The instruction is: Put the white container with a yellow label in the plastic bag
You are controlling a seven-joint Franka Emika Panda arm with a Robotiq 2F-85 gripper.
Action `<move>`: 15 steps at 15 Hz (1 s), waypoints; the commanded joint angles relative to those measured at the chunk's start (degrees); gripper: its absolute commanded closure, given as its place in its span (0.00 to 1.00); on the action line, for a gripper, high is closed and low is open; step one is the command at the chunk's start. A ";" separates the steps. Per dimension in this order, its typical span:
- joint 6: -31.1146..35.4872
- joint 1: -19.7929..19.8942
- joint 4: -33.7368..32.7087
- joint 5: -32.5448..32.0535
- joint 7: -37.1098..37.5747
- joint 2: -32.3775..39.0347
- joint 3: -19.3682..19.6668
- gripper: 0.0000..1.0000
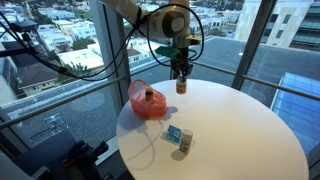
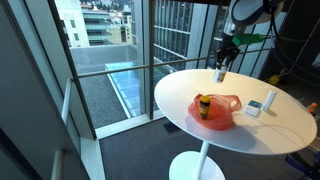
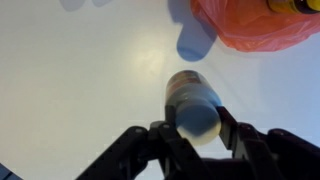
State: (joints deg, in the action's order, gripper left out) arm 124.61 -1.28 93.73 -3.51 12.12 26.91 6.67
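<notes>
A white container (image 3: 188, 88) is being held clamped in the gripper (image 3: 193, 118), with its two fingers (image 3: 232, 135) being pressed against the container's sides at the lower middle of the wrist view. In both exterior views the container is being carried upright under the gripper, above the far edge of the round table (image 1: 230, 130). It appears to be well clear of the top, a separate shadow being cast on the surface in the wrist view. The red bag (image 1: 140, 102) is being shown slumped well apart from it, left of centre in an exterior view and in the upper right corner of the wrist view. A yellow-capped bottle (image 1: 150, 95) is being cradled in its mouth. A small box and an upright white tube are being shown near the front edge, outside the likely path.

The carry to the bag is judged to be the step in hand. For it to be done well, the container is best being kept upright and high enough to pass over the bag's crumpled rim. It should be brought over the open mouth beside the bottle rather than onto it, and lowered before the fingers are parted. The thin film is likely to be dragged or folded shut if brushed on the way in
</notes>
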 commanded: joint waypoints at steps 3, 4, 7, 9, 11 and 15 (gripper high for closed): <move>-0.41 -2.63 6.58 -2.56 2.90 -6.67 -1.24 0.81; -0.57 -2.96 7.66 -2.66 3.41 -7.35 -1.42 0.81; -1.25 -3.40 10.66 -2.19 4.28 -9.12 -2.15 0.81; -1.27 -3.25 12.54 -1.39 3.96 -9.76 -2.90 0.81; -0.90 -3.34 14.29 -1.29 3.95 -10.10 -3.51 0.81; 0.26 -3.40 16.99 -0.95 3.83 -10.11 -4.53 0.81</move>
State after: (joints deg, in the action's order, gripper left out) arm 123.83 -4.79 107.56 -4.73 14.87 18.85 2.93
